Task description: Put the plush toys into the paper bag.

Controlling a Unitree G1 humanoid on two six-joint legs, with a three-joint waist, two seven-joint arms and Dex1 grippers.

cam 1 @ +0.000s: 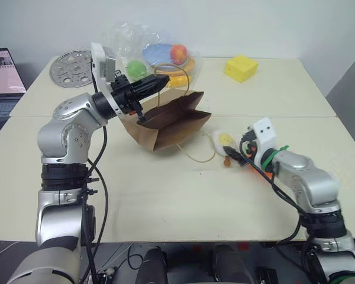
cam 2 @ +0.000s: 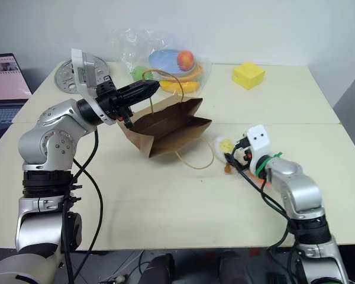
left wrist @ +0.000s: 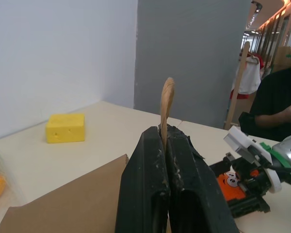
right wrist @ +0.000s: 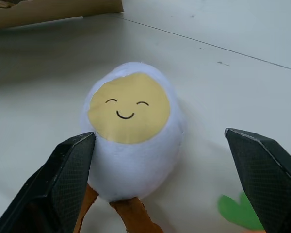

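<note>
the egg plush toy is a rounded white body with a flat yellow yolk face bearing two curved eyes and a small smile, and thin brown-orange legs trailing from its base; it lies face up on the cream table, just off the open mouth of the paper bag; the right gripper hovers low over it with its two black fingers spread wide, one finger touching or nearly touching the toy's white side, the other well clear, so the egg sits between them but off-centre, not clamped; the carrot plush toy is orange with a cartoon face, lying on the table beneath the right wrist, a bit of its green top showing beside the egg; the paper bag is brown kraft, tilted with its mouth held up and turned toward the egg, one tan twine handle looping loose onto the table; the left gripper is raised above the table with its fingers pressed together on the other twine handle, which sticks up past the fingertips; the bag hangs from that grip with its base still resting on the table, well apart from the right gripper.
</note>
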